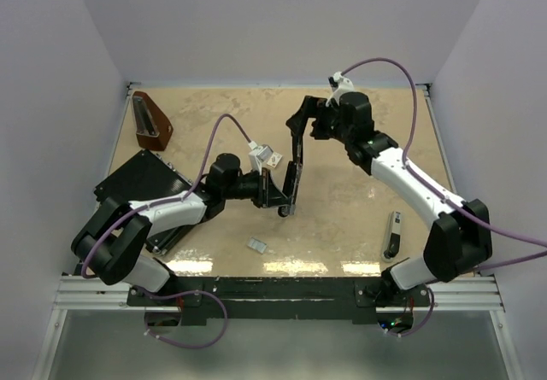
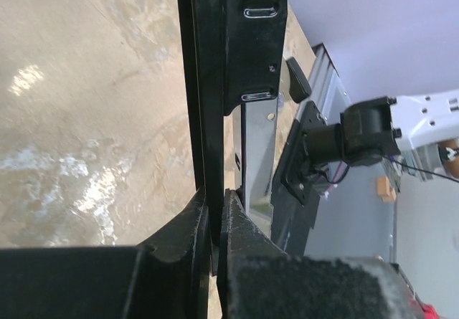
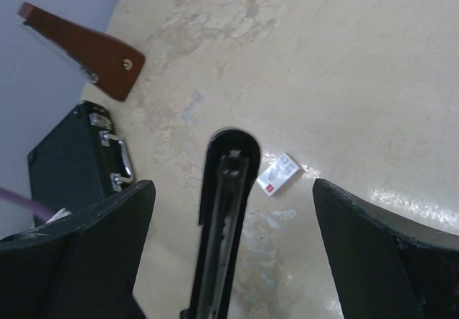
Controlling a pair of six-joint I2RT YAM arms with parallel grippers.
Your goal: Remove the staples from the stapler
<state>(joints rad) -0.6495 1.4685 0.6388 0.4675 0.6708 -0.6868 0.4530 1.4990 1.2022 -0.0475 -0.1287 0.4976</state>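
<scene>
The stapler (image 1: 294, 173) is held on end in the air over mid-table, its black arm swung open and upward. My left gripper (image 1: 275, 194) is shut on its lower black edge; in the left wrist view the fingers (image 2: 247, 240) pinch the black body (image 2: 215, 82) beside its grey metal channel (image 2: 256, 147). My right gripper (image 1: 309, 128) hovers open at the arm's top, and in the right wrist view the rounded arm end (image 3: 228, 183) sits between the spread fingers (image 3: 380, 247), touching neither. A small grey strip of staples (image 1: 257, 244) lies on the table in front.
A narrow black-and-grey piece (image 1: 392, 233) lies at the near right. A small white box (image 1: 265, 156) (image 3: 280, 173) sits just behind the left wrist. The brown wedge (image 1: 151, 121) is at the far left, with the flat black case (image 1: 137, 184) nearer.
</scene>
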